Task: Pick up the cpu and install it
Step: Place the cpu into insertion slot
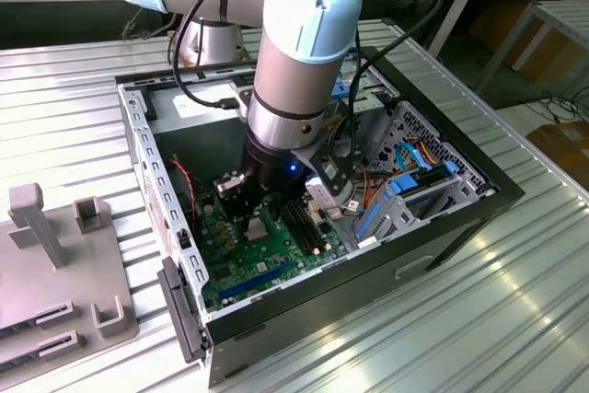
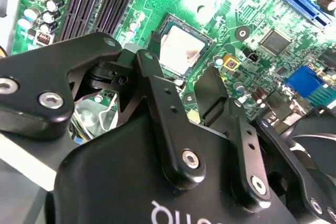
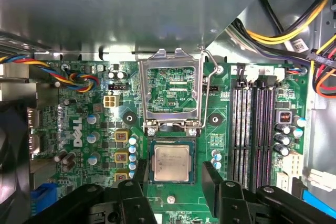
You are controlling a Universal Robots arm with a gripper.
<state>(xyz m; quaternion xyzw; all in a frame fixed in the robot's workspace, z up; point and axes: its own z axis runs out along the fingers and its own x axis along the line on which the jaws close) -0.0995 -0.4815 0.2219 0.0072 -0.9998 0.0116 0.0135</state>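
From the exterior view, the arm reaches down into the open computer case, with the gripper low over the green board.

In the first wrist view, the cpu lies flat in its socket, pale face up, directly between the fingers. These stand apart on either side and seem clear of it. The hinged frame is tipped open beyond.

In the second wrist view the chip is square, so it has no long axis, and its edges line up with the socket.
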